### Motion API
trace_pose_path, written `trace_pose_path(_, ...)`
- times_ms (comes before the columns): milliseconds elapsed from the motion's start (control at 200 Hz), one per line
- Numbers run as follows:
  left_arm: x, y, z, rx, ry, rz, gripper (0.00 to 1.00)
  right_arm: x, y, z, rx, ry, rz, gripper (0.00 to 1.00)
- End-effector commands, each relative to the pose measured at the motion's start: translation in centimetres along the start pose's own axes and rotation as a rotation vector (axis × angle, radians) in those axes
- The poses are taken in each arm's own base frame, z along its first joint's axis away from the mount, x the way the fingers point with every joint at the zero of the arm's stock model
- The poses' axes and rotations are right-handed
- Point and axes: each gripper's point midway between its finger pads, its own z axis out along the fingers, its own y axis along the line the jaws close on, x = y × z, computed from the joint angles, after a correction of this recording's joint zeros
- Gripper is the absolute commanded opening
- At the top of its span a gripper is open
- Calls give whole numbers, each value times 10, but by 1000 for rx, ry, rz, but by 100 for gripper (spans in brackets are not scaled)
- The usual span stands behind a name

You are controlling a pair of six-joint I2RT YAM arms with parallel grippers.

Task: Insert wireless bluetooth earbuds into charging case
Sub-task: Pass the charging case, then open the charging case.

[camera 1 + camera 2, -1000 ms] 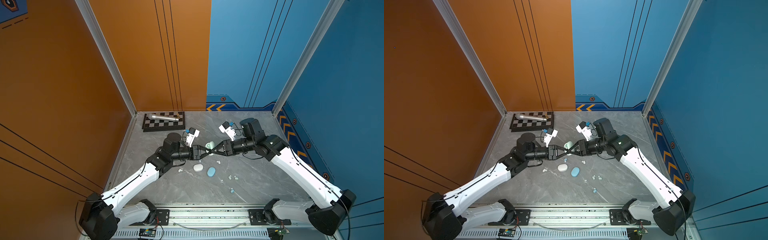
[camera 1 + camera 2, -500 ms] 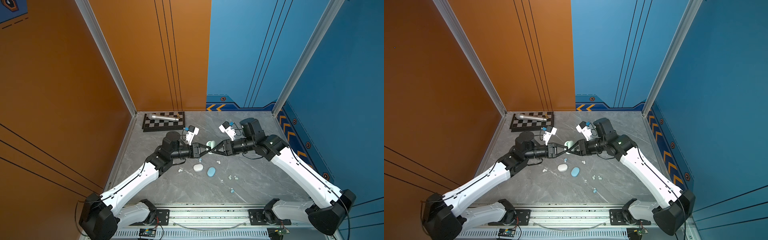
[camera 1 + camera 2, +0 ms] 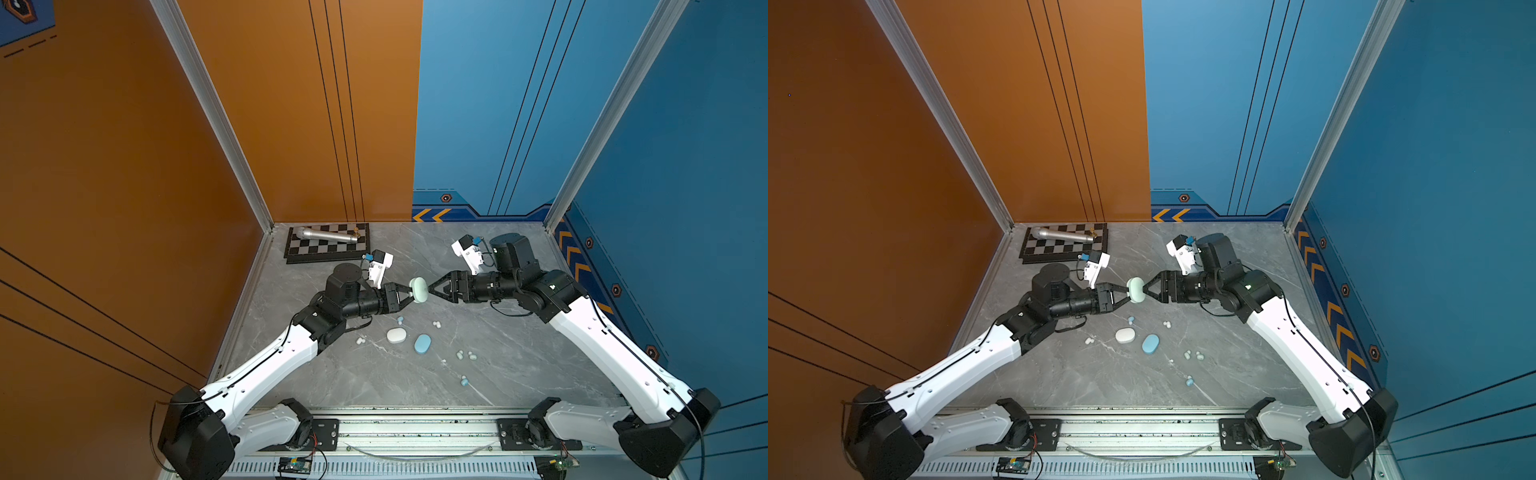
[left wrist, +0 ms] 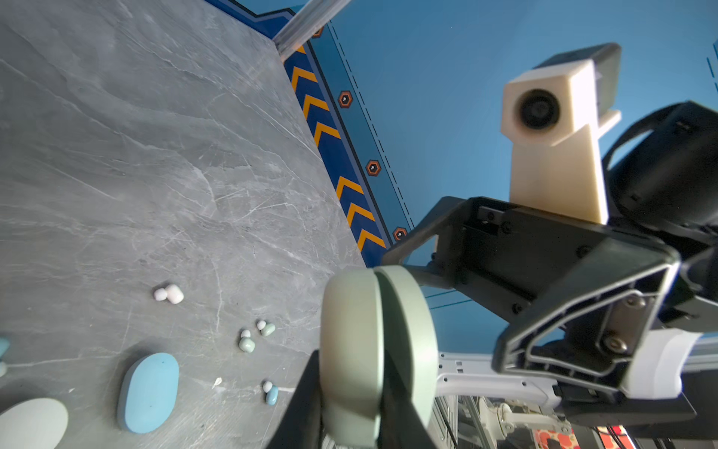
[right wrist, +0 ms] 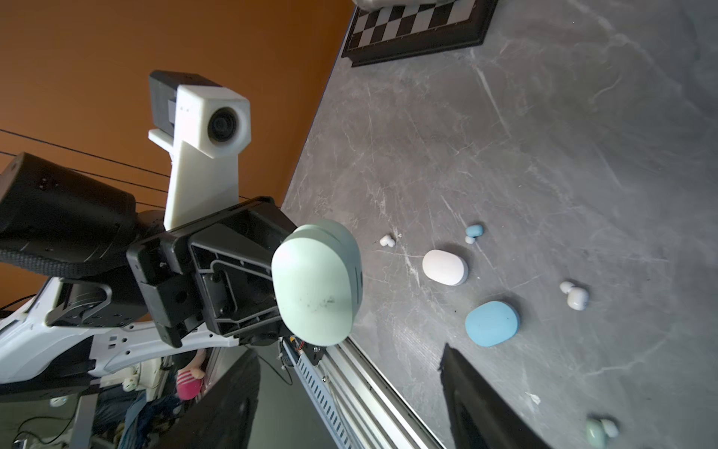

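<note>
Left hand (image 3: 411,293) grips mint case (image 3: 419,289); two cases (image 3: 396,335) (image 3: 422,344), six earbuds (image 3: 400,320) (image 3: 436,323) (image 3: 360,340) (image 3: 459,354) (image 3: 471,355) (image 3: 464,380) loose.

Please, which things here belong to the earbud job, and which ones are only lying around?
For the job:
green case, held up in the air
white case
blue case
blue earbuds, green earbuds, white earbuds, all lying loose

Only lying around:
chessboard
microphone, resting on it
</note>
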Motion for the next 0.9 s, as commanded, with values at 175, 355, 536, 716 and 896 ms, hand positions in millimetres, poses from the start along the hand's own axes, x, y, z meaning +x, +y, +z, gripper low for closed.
trace_pose_path(175,-14,36,-9,-287,-135,-133,0,-4,10,-24,279,-204,-271,76)
trace_pose_path(355,-16,34,-10,-299,-163,-193,0,3,10,-13,386,-215,-382,79)
trace_pose_path(536,-9,27,-5,-285,-141,-206,0,7,13,11,419,-180,-447,85)
trace_pose_path(716,-9,20,-6,-273,-137,-191,0,10,11,29,420,-160,-459,86)
trace_pose_path(896,-8,15,-7,-259,-126,-185,0,12,6,38,428,-152,-458,86)
